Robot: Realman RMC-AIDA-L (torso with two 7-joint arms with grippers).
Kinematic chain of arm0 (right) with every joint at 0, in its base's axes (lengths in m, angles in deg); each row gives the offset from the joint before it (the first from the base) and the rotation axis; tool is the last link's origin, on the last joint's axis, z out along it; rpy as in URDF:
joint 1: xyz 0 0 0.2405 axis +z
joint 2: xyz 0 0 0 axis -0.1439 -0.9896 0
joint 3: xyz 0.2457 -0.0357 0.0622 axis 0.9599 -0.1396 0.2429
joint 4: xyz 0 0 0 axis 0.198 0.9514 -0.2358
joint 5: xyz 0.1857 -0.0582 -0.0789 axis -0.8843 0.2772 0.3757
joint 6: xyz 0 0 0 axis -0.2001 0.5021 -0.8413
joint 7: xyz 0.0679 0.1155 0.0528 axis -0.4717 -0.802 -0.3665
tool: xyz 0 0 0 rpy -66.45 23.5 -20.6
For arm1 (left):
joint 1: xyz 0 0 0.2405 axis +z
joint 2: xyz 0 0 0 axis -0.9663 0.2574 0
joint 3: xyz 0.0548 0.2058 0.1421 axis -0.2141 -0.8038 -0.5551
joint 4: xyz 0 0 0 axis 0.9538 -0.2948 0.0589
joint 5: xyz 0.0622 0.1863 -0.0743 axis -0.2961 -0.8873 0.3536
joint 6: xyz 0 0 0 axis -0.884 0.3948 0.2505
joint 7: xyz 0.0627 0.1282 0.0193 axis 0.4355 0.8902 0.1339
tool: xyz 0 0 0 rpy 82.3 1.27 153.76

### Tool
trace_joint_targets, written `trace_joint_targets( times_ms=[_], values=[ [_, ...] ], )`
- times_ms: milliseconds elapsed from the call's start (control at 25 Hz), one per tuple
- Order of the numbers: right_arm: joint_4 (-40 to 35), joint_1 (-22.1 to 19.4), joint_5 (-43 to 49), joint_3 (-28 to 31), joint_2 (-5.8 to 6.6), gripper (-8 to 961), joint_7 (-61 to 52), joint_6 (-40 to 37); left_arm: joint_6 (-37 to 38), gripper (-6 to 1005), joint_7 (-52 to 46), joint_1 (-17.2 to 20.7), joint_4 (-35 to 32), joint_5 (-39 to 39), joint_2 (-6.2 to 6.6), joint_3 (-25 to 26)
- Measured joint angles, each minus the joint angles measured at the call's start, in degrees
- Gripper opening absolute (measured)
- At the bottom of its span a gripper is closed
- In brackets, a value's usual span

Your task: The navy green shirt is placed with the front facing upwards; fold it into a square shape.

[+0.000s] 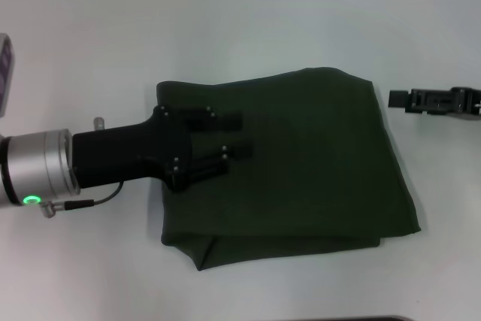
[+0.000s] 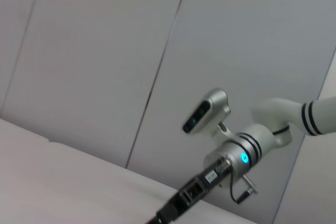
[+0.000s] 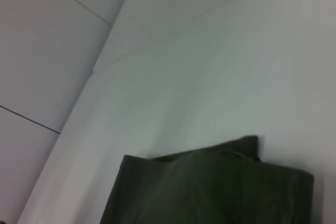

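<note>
Two tools: your left tool (image 1: 225, 137) hangs released over the folded navy green shirt (image 1: 316, 163); right tool (image 1: 421, 101), state unclear, hovers beside it above the desk (image 1: 240, 20).

Lighting: even, diffuse, fairly bright; source not visible. Surface (image 1: 248, 20): pale, washed out, no hard glare. Shadows: thin and soft along the navy green shirt (image 1: 316, 163) edges. Shirt reads very dark, folds barely distinguishable. Focus: head view mildly soft; right wrist view blurred throughout; left wrist view soft, with a lit ring glowing on the far arm.
</note>
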Motion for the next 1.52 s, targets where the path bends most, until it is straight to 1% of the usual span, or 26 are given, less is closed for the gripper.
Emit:
trace_joint_targets(
  times_ms=[80,120,240,440,640,880,1040,1520],
  values=[
    [0.72,0.09,0.73,-0.06,-0.01,912,-0.55,0.67,-0.02,257,0.0,-0.05,0.0,0.01,0.0,0.7],
    [0.96,0.13,0.94,-0.07,-0.01,910,-0.85,1.02,-0.03,291,0.0,-0.07,0.0,0.01,0.0,1.12],
    [1.11,0.04,1.07,-0.09,-0.2,906,-1.56,1.72,-0.07,531,0.0,-0.14,0.0,0.03,0.0,2.78],
    [3.05,-0.17,1.6,-0.02,-0.04,908,-2.13,2.9,-0.58,749,0.0,-0.27,0.0,0.04,0.0,4.72],
    [5.1,-0.17,1.77,-0.09,-0.13,909,-2.24,4.57,-1.91,793,0.06,-0.27,0.0,0.04,0.0,5.43],
    [5.58,-0.13,1.8,-0.12,-0.98,909,-2.44,5.41,-2.7,846,0.5,-0.39,0.0,0.04,0.0,5.84],
    [5.83,0.04,1.8,-0.18,-1.38,909,-2.82,6.32,-3.21,855,0.58,-0.59,0.0,0.04,0.0,5.84],
    [6.34,0.75,1.8,-0.3,-1.86,908,-2.89,8.09,-4.41,858,0.7,-0.79,0.0,0.04,0.02,6.03]
  ],
)
